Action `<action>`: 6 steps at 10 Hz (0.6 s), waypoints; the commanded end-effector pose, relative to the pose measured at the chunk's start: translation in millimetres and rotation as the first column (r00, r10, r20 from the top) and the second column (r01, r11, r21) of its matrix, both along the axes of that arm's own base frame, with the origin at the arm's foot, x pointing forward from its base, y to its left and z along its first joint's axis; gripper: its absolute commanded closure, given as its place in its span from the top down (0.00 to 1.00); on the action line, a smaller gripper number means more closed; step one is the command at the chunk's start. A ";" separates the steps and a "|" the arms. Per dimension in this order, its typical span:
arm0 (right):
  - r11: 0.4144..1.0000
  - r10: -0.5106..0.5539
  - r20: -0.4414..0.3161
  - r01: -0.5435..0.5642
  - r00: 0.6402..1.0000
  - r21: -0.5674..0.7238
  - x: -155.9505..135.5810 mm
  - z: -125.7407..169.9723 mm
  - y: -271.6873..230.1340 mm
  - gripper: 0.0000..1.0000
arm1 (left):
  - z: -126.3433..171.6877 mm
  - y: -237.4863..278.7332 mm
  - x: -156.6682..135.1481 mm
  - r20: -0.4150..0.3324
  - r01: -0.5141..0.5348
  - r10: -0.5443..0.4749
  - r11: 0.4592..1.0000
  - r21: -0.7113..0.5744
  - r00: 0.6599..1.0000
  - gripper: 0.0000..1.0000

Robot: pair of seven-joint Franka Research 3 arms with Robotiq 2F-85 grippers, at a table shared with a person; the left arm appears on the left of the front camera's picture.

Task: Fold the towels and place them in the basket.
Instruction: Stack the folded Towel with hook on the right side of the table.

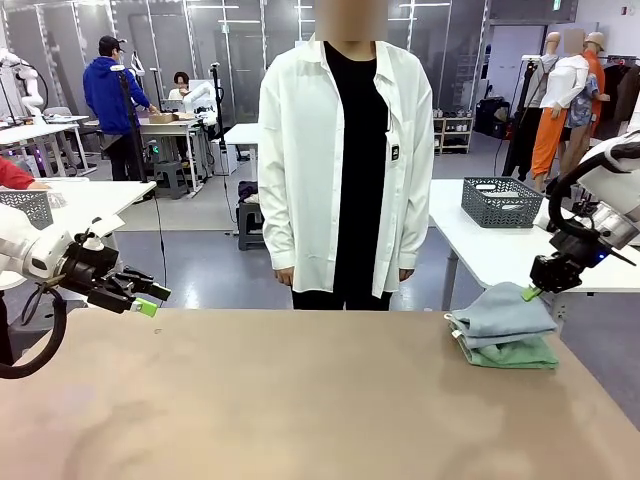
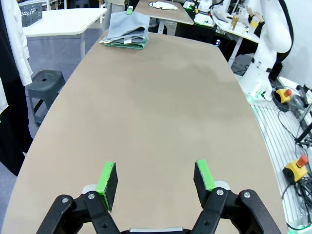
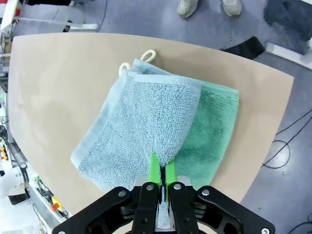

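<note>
Two towels lie stacked at the table's right end. The pale blue towel [image 1: 500, 312] [image 3: 141, 122] lies askew on the mint green towel [image 1: 515, 352] [image 3: 212, 131]. My right gripper [image 1: 528, 293] [image 3: 162, 163] is shut on the blue towel's right side, which is lifted a little. My left gripper [image 1: 153, 300] [image 2: 154, 168] hovers open over the table's left end with nothing between its fingers, far from the stack [image 2: 127, 27]. A dark mesh basket [image 1: 500, 202] [image 2: 30, 12] stands on the white table behind, to the right.
A person in a white coat [image 1: 345, 150] stands at the far edge of the table with arms hanging down. The brown tabletop [image 1: 300, 400] is bare between the grippers. Another mesh basket [image 1: 25, 205] sits on a white table at the left.
</note>
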State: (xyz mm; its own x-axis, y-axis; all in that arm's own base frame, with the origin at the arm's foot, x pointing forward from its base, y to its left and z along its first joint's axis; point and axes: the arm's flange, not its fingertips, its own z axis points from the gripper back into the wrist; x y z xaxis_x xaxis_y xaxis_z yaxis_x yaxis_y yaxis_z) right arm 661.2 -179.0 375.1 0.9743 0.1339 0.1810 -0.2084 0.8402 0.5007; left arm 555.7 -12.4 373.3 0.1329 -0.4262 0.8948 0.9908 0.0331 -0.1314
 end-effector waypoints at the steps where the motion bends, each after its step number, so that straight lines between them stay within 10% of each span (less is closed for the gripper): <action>1: 0.998 0.055 0.008 -0.054 0.998 -0.036 7.3 -2.7 -4.4 0.04 | 1.8 -0.4 -1.9 0.003 -0.002 0.002 1.000 0.002 1.000 0.80; 5: 0.996 0.049 -0.007 -0.049 0.999 -0.069 13.2 -12.9 -9.5 0.43 | 1.8 -0.4 -1.9 0.003 -0.002 0.002 1.000 0.002 1.000 0.80; 6: 0.996 0.049 -0.007 -0.050 0.999 -0.073 12.5 -13.9 -10.1 0.28 | 1.8 -0.4 -1.9 0.003 -0.002 0.002 1.000 0.002 1.000 0.80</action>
